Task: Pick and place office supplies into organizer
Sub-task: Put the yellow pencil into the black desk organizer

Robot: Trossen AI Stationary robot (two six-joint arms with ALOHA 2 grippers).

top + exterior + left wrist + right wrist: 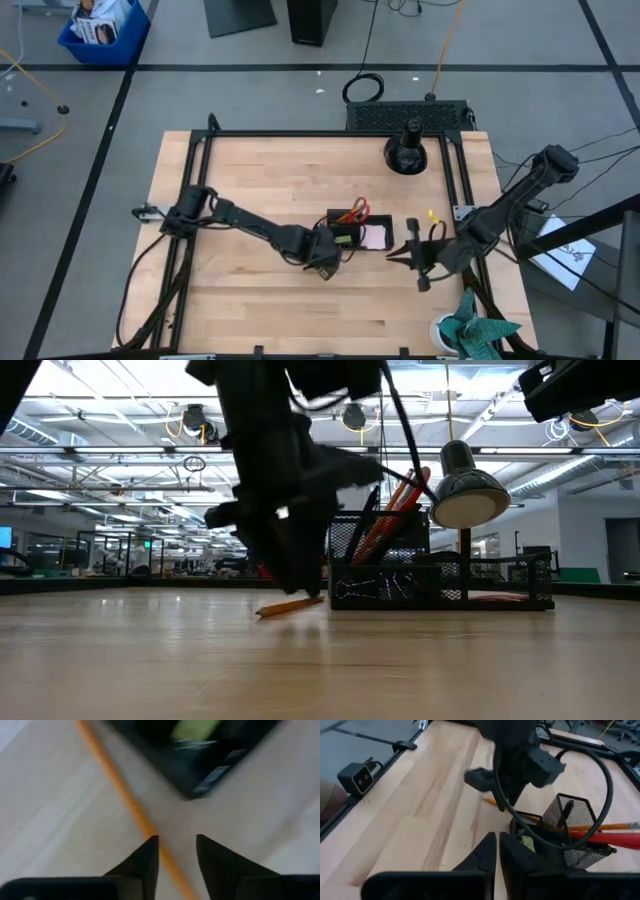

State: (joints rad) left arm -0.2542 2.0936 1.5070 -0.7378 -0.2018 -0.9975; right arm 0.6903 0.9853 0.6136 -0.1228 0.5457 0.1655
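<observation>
**Pencil on table between parted left jaws, beside organizer**

Left gripper (176, 854) low over the table (250, 180), at the organizer's (345, 237) near-left corner; jaws apart, a clear gap between the two dark fingertips; nothing clamped. Pencil (131, 805) lies flat on the wood, running diagonally; its near end passes into the gap between the jaws, closer to one finger; whether it touches that finger, cannot tell. Low view: pencil (290, 605) on the tabletop just left of the organizer (440, 580), outside it, under the left arm.

Right gripper (497, 851) to the right of the organizer, near it, pointing toward it; jaws together, tips almost touching, nothing between them.

Organizer contents: scissors (355, 210) with red handles and orange pencils standing tilted in the mesh cup; pink pad (374, 236) in the right compartment; yellow-green item (345, 240) in the left compartment. Small yellow tag (432, 214) on the right arm's cable loop, at the right gripper.
</observation>
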